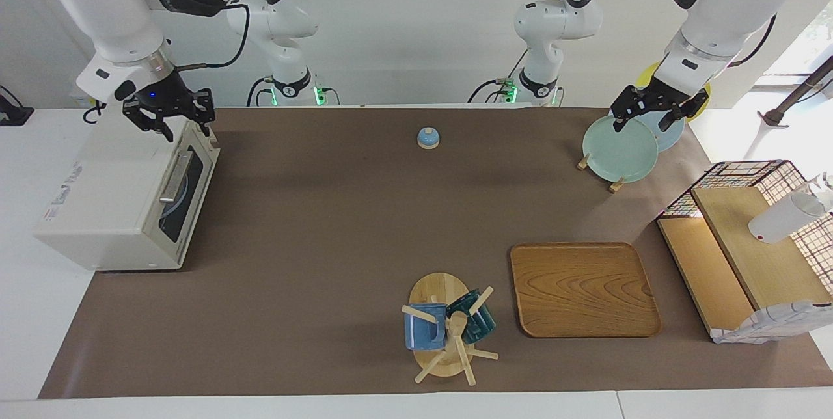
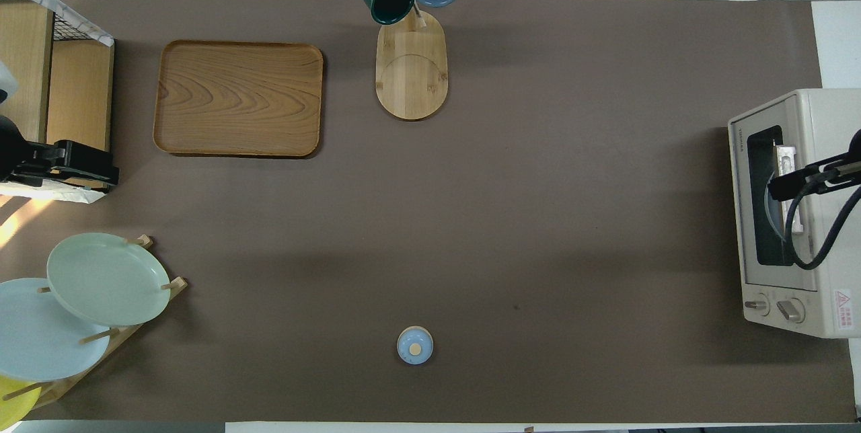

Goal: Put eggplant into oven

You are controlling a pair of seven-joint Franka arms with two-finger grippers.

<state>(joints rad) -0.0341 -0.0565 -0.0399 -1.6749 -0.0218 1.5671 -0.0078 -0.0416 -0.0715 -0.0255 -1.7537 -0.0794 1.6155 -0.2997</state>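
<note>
The right gripper [image 1: 168, 121] hangs over the top front edge of the boxy cream-white toaster oven [image 1: 104, 204], fingers spread and empty. The left gripper [image 1: 647, 113] waits over the pale green plate [image 1: 619, 149] in its wooden rack, fingers wide. Only the facing view shows both grippers whole; the overhead view instead shows the oven's dark glass door [image 2: 767, 198] shut. The eggplant shows in neither view

The oven [image 1: 123, 201] stands at the right arm's end of the table; the plate rack [image 1: 618, 149] at the left arm's end. The tray [image 1: 584, 289] lies beside the mug stand [image 1: 442, 324], farther from the robots than the bell [image 1: 428, 138]
</note>
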